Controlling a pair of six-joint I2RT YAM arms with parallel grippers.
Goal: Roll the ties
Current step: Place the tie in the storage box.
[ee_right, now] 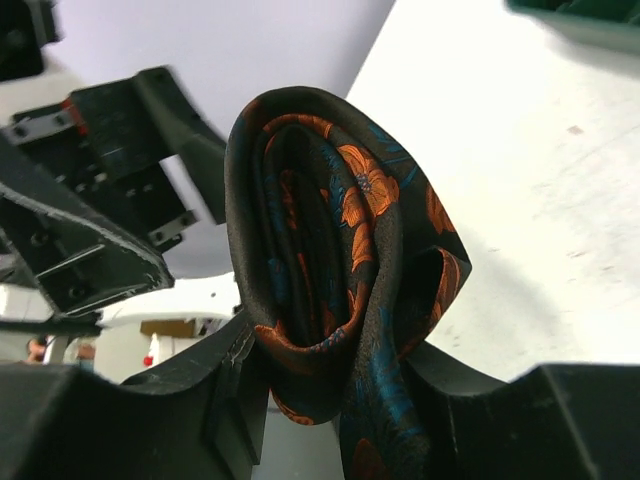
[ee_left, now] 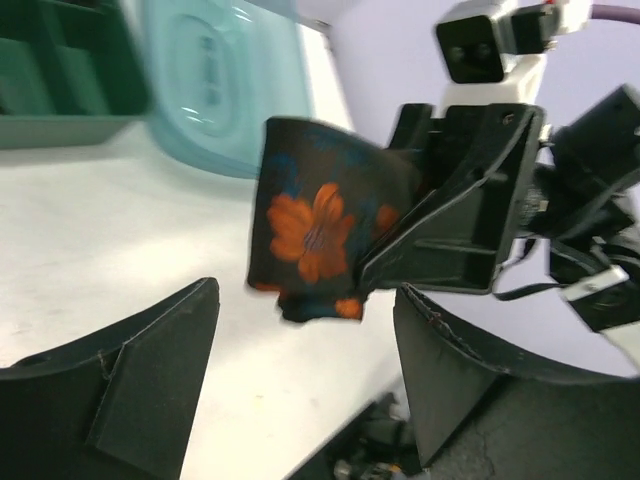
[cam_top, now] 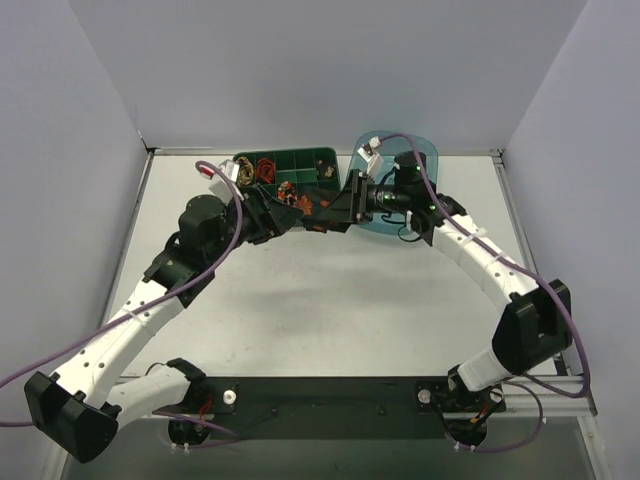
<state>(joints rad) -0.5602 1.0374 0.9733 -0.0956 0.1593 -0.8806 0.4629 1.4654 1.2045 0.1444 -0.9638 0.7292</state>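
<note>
A tie, black with orange-red flowers, is rolled into a loose coil [ee_right: 330, 250]. My right gripper [ee_right: 340, 350] is shut on it and holds it above the table, with one end hanging down between the fingers. In the left wrist view the coil [ee_left: 320, 225] hangs from the right gripper [ee_left: 450, 220], just ahead of my left gripper [ee_left: 305, 330], which is open and empty. From above, both grippers, left [cam_top: 285, 212] and right [cam_top: 335, 208], meet at the tie [cam_top: 312, 208] in front of the tray. A red coil [cam_top: 264, 168] lies in a tray compartment.
A green compartment tray [cam_top: 290, 153] stands at the back centre, and also shows in the left wrist view [ee_left: 50, 90]. A teal translucent bin stands to its right, under the right wrist. Grey walls close in the table on three sides.
</note>
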